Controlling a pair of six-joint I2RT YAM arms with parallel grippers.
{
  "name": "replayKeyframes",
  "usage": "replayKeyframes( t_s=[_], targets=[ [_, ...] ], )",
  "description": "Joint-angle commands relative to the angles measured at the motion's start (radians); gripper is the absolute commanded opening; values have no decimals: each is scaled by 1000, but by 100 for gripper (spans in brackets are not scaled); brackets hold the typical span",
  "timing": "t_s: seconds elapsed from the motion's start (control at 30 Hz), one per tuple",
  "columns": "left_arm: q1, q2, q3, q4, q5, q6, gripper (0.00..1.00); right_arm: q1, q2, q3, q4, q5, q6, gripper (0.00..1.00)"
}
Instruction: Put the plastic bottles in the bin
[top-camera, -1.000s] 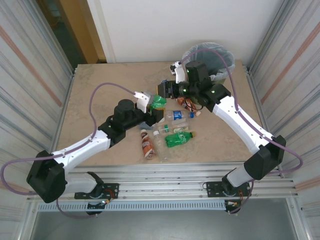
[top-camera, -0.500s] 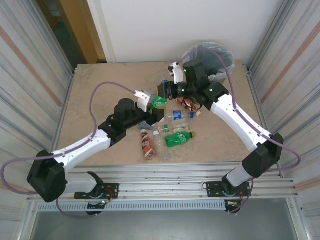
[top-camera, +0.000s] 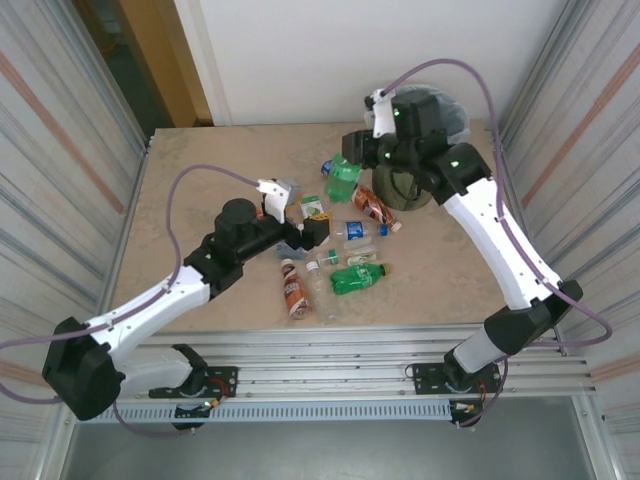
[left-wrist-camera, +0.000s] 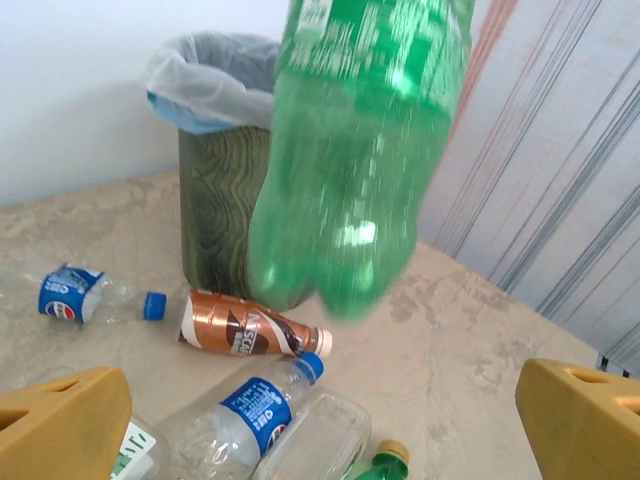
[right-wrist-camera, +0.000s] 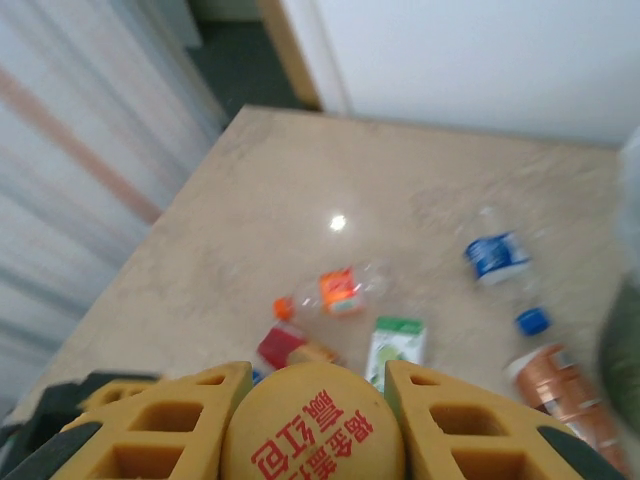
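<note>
A green bottle (left-wrist-camera: 360, 150) is gripped by the right claw (right-wrist-camera: 312, 420) at nine o'clock of the bin (left-wrist-camera: 220, 200); the left claw (top-camera: 310, 232) is spread wide.

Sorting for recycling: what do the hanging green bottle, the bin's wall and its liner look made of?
The green bottle: translucent green plastic, glossy; light passes through it and highlights show. The bin: dark green wall, matte, with a wavy grain-like pattern; plastic or a printed surface, hard to tell. The liner: thin, nearly clear plastic film, crinkled and folded over the rim.
</note>
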Motion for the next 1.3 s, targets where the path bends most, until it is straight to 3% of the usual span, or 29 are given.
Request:
replayKeyframes(
  t_s=[0.0,0.53,0.9,1.27],
  targets=[
    [-4,-49,-42,19,-68,16,99,-52,3,80,-35,106,-71,0],
    [-3,-109,-102,5,-200,-12,99,-341,143,247,84,119,-132,0],
    [-1,-108,-104,-12,-242,-22,99,-424,379,455,0,164,-206,0],
    [9,-97,-105,-19,-251,-40,99,-481,495,460,-63,142,-218,0]
  ],
)
